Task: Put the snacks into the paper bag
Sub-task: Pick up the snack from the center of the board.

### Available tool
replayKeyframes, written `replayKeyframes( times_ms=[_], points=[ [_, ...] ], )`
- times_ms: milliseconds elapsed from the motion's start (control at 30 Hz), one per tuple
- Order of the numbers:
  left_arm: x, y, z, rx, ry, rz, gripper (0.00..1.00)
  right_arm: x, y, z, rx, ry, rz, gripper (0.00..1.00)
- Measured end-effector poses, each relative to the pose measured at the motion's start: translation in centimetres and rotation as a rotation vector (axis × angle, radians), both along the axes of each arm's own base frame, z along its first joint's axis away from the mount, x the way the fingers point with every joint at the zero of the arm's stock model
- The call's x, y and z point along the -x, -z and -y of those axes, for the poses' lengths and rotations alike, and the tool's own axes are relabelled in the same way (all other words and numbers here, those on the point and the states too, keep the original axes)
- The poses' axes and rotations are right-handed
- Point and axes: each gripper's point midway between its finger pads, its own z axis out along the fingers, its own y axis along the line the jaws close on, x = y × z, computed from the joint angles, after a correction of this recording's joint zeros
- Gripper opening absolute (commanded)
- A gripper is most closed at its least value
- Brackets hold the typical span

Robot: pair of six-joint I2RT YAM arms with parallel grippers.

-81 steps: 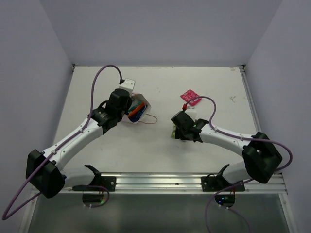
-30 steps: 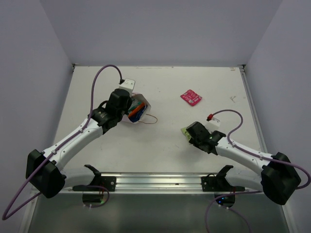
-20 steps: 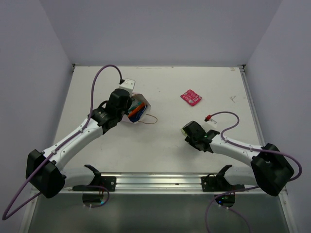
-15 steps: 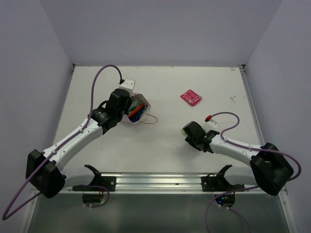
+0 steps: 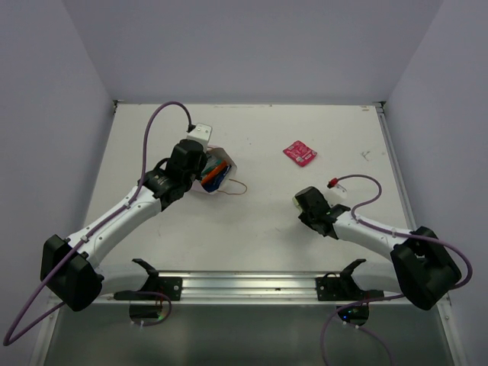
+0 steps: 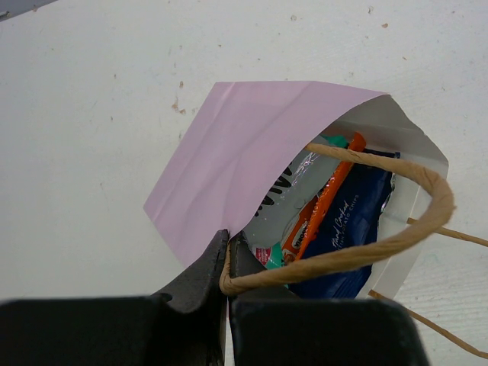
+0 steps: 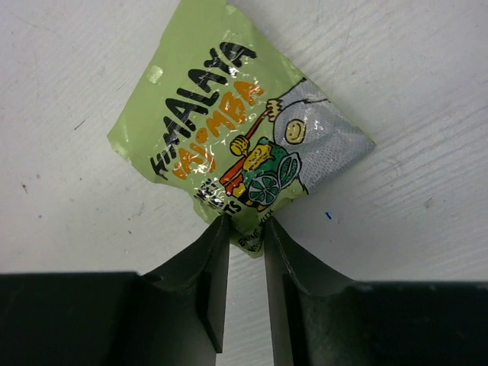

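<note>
The pale pink paper bag [image 6: 236,152] lies on its side with its mouth open. My left gripper [image 6: 227,240] is shut on its tan string handle [image 6: 366,248]. Inside it lie an orange packet [image 6: 328,202], a dark blue one [image 6: 354,229], a silver-grey one [image 6: 286,191] and a teal one [image 6: 278,258]. A yellow-green packet [image 7: 229,130] lies flat on the table. Its near corner sits between the fingers [image 7: 213,259] of my right gripper [image 7: 246,229], which stand a little apart. In the top view, the bag [image 5: 217,171] is left of centre, with a pink-red packet [image 5: 299,152] further back.
A second string handle [image 5: 238,187] trails from the bag onto the white table [image 5: 252,229]. Grey walls close off the back and both sides. A metal rail [image 5: 252,286] runs along the near edge by the arm bases.
The right gripper's jaws have narrowed around the corner of the yellow-green packet, and the right arm shifted slightly to the right. The left arm and the bag have not moved.
</note>
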Motion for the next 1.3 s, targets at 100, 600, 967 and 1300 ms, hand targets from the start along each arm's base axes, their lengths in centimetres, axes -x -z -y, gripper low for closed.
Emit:
replayKeyframes(
  times_ms=[100,600,967,1300],
  points=[
    [0.0,0.0,0.0,0.000,0.000,0.000,0.00,-0.1,0.1,0.2,0.012,-0.012,-0.015,0.13],
    [0.0,0.0,0.0,-0.001,0.000,0.000,0.00,-0.6,-0.1,0.0,0.129,-0.181,-0.084,0.00],
    [0.0,0.0,0.0,0.000,-0.001,0.000,0.00,-0.1,-2.1,-3.1,0.095,-0.508,-0.065,0.00],
    [0.0,0.0,0.0,0.000,0.000,0.000,0.00,0.3,-2.4,-6.6,0.078,-0.722,-0.034,0.00]
  ],
)
